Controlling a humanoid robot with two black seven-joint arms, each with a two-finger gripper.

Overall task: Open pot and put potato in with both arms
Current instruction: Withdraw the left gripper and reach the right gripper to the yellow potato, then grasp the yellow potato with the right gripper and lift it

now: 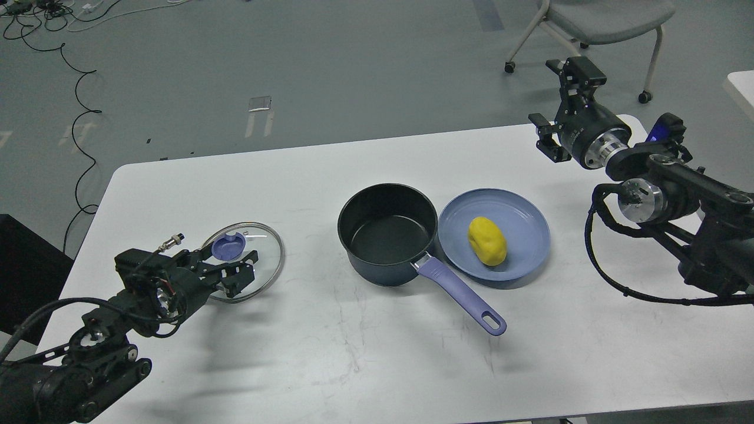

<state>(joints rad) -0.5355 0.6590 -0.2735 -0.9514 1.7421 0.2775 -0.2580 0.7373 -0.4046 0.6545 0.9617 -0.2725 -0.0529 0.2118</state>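
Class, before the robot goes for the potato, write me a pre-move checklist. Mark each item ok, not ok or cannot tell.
1. Lid off the pot: ok; the glass lid lies flat on the table, left of the pot.
2. Pot empty inside: ok; only its black base shows.
3. Potato reachable: ok; it lies uncovered on the blue plate, right of the pot.
4. Right gripper free: ok; fingers open, nothing between them, raised behind the plate.
5. Left gripper clear of the lid: cannot tell; it overlaps the lid's near edge in this view.

One pot [388,233], one potato [487,240], one lid [259,244]
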